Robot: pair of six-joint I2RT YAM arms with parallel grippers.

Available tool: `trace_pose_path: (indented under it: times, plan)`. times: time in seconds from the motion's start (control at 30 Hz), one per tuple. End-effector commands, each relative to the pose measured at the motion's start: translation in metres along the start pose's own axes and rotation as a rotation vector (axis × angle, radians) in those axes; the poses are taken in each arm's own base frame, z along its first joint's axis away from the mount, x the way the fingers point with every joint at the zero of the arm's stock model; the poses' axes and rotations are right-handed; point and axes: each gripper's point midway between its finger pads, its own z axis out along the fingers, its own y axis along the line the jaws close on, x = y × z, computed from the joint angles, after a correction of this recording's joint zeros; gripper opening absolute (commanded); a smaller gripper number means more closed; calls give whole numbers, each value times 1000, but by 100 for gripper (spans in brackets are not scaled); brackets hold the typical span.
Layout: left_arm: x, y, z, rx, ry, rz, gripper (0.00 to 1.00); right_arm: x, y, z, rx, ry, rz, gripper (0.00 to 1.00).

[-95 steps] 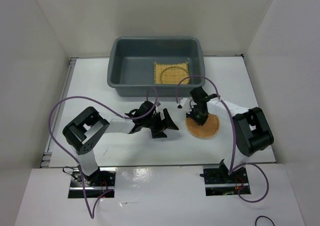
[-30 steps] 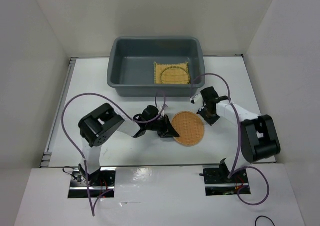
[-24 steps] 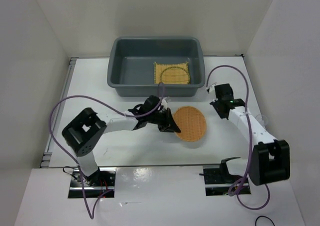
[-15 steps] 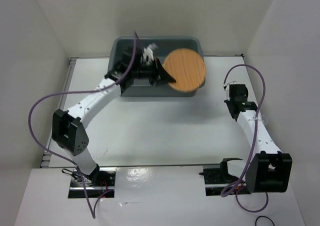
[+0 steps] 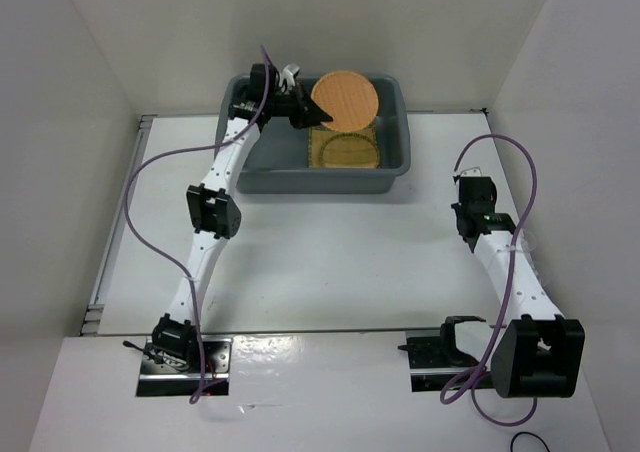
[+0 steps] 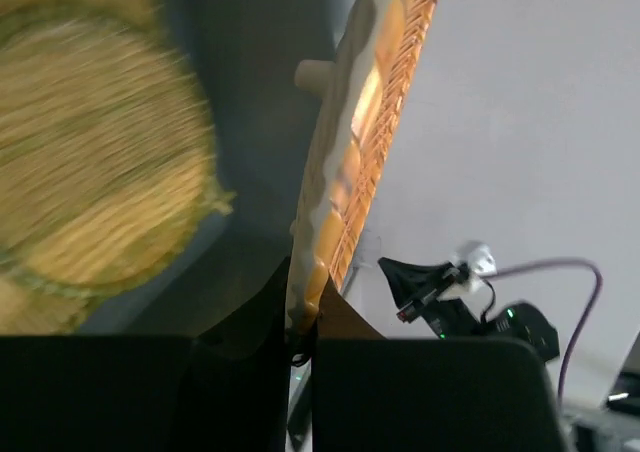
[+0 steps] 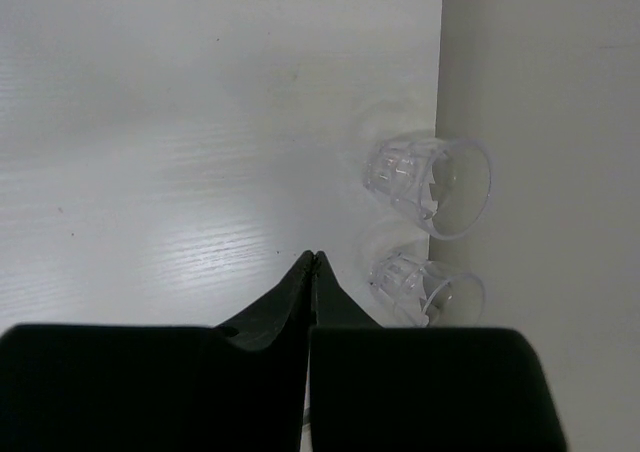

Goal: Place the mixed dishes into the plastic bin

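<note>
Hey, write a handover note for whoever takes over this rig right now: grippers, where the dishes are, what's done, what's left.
Left gripper: shut on the edge of the orange-brown disc, holding it in the air over the plastic bin.
Right gripper: shut, holding nothing, over the table near two clear cups by the right wall.
In the bin: the square yellow mat, with the round yellow disc lying on it.
Done: two pieces are in the bin.
Left: release the orange-brown disc into the bin, then put in the two clear cups.
</note>
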Motion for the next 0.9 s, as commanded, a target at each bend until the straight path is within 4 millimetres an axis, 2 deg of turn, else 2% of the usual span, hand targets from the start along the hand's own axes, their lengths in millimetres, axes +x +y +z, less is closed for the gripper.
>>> trace_pose_path:
  times: [0.0, 0.03, 0.1, 0.3, 0.37, 0.4, 0.43, 0.47, 0.53, 0.63, 0.8, 0.87]
  plan:
    - [7, 23, -7, 8, 65, -139, 0, -18, -9, -4, 48, -82, 72, 0]
    - [0, 32, -8, -8, 40, -144, 0, -16, -8, -4, 46, -73, 68, 0]
    - [3, 53, 1, -13, 54, -184, 0, -17, -9, -6, 48, -80, 72, 0]
    - [-1, 87, 6, -27, 46, -257, 0, -19, -8, -5, 53, -82, 66, 0]
    - [1, 92, 8, -24, 56, -282, 0, -20, -3, -4, 49, -79, 56, 0]
    - [7, 96, 14, -28, 69, -289, 0, -21, -7, -4, 68, -82, 61, 0]
    - [7, 93, 14, -14, 75, -279, 0, -22, -5, -5, 69, -87, 61, 0]
    - [13, 101, 22, -18, 86, -305, 0, -22, -3, -5, 75, -82, 48, 0]
    - [19, 107, 25, 10, 120, -334, 0, -21, 1, -2, 77, -75, 45, 0]
    - [31, 105, 34, 17, 150, -340, 0, -22, 2, -3, 81, -77, 39, 0]
    - [43, 119, 42, 4, 179, -370, 0, -20, 2, -1, 88, -67, 35, 0]
    - [47, 117, 46, 6, 187, -358, 0, -21, 1, 0, 97, -65, 35, 0]
